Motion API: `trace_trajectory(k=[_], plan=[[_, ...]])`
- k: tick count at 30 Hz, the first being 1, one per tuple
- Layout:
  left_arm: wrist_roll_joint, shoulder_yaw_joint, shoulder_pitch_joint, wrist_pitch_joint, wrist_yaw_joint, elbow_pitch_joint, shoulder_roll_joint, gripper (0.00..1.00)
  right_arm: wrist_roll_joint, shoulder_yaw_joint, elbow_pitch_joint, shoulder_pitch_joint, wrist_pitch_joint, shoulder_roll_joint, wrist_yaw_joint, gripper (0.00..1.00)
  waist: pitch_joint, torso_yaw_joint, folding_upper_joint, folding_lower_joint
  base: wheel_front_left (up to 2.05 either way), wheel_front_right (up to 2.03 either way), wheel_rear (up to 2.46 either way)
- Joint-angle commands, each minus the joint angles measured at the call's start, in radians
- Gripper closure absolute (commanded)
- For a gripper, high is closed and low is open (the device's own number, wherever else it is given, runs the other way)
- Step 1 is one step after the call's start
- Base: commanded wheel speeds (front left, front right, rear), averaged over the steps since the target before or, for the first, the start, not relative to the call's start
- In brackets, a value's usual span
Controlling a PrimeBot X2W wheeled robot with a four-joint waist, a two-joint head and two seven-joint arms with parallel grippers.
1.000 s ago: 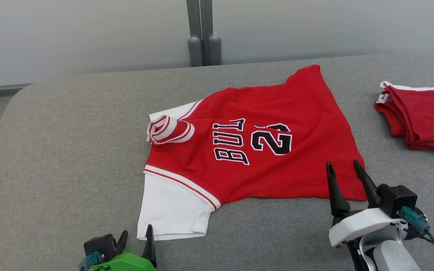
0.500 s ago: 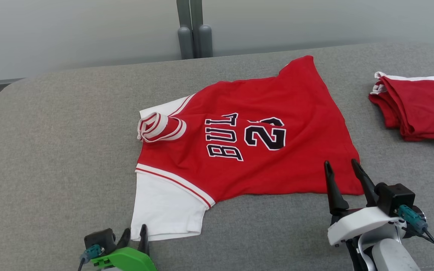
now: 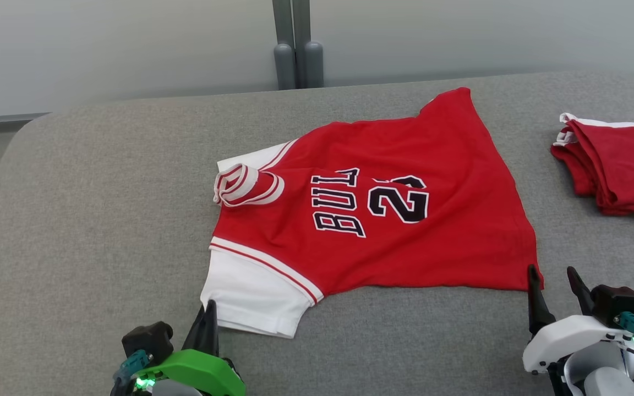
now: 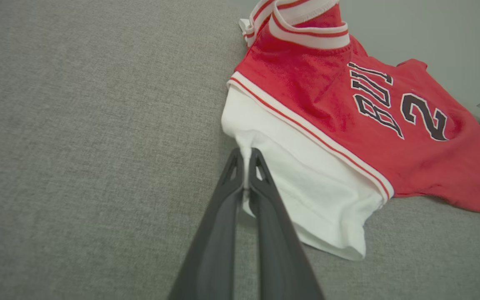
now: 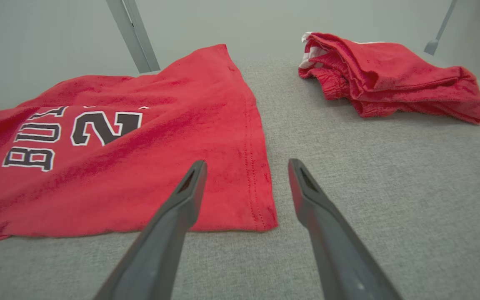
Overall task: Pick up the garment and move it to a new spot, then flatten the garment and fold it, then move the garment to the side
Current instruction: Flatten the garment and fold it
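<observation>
A red jersey [image 3: 449, 231] with black lettering, a striped collar [image 3: 245, 187] and white sleeves lies spread on the grey padded table [image 3: 102, 220]. My left gripper [image 3: 208, 308] is shut on the near edge of the white sleeve [image 3: 251, 291]; in the left wrist view its fingers [image 4: 245, 154] pinch a raised fold of the white sleeve [image 4: 306, 187]. My right gripper [image 3: 551, 272] stands open just at the jersey's near right hem corner. In the right wrist view the right gripper [image 5: 246, 163] straddles the hem edge of the jersey [image 5: 119, 166], slightly above the cloth.
A second red garment [image 3: 619, 165], folded, lies at the table's right side, also the folded garment [image 5: 390, 79] in the right wrist view. A grey post [image 3: 298, 49] rises behind the table's far edge. Bare grey surface stretches to the left of the jersey.
My left gripper has closed on the white sleeve's edge and bunched it slightly. My right gripper has shifted right and nearer, to the hem corner. The head camera has also shifted.
</observation>
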Motion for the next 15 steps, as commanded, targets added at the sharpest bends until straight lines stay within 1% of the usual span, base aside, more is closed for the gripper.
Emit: trace_trajectory(k=[1, 9, 15], plan=[[0.002, 0.003, 0.014, -0.005, -0.001, -0.021, 0.005, 1.0, -0.006, -0.017, 0.013, -0.001, 0.011, -0.001, 0.0, 0.0, 0.001, 0.01, -0.0001, 0.0, 0.0, 0.0, 0.0], [0.001, -0.009, 0.046, 0.016, 0.017, -0.147, 0.013, 1.0, -0.026, -0.098, 0.117, -0.057, 0.085, -0.002, 0.0, 0.0, 0.009, 0.038, -0.0001, 0.0, 0.0, 0.0, 0.0], [-0.001, -0.013, 0.055, 0.023, 0.029, -0.188, 0.017, 1.0, -0.043, -0.114, 0.202, -0.111, 0.147, -0.002, 0.0, 0.0, 0.02, 0.05, -0.0001, 0.0, 0.0, 0.0, 0.0]])
